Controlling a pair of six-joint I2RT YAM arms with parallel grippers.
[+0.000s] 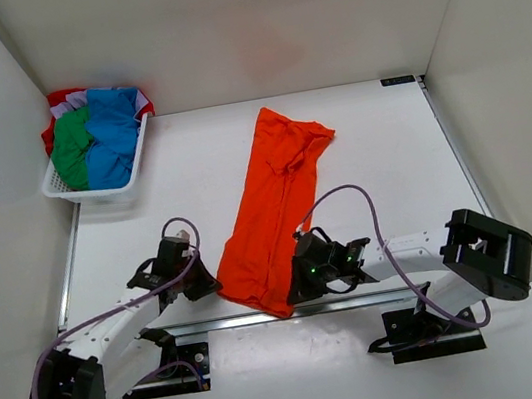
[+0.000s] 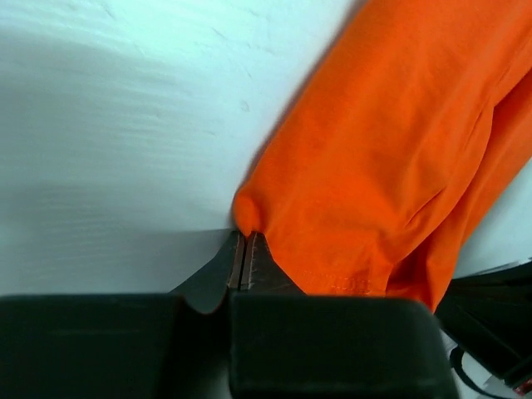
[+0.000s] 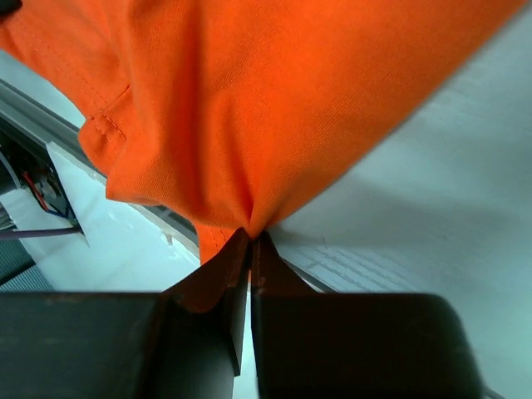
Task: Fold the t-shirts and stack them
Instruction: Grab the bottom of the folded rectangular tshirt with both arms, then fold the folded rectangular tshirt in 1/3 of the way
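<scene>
The white desk [image 1: 381, 161] is carrying everything shown. The orange shirt [image 1: 272, 204] is lying as a long narrow strip down the middle of the desk. Its bunched end is pointing toward the far edge and its hem is reaching the near edge. The basket [image 1: 93, 193] is sitting at the far left corner. It is holding the blue shirt [image 1: 116, 132] and the green shirt [image 1: 71, 149] crumpled side by side, with the red shirt [image 1: 58, 99] showing behind them. The left end effector [image 2: 247, 241] is pressing its fingers together on the hem's left corner. The right end effector [image 3: 251, 237] is likewise pinching a tuck of orange cloth at the hem's right side.
</scene>
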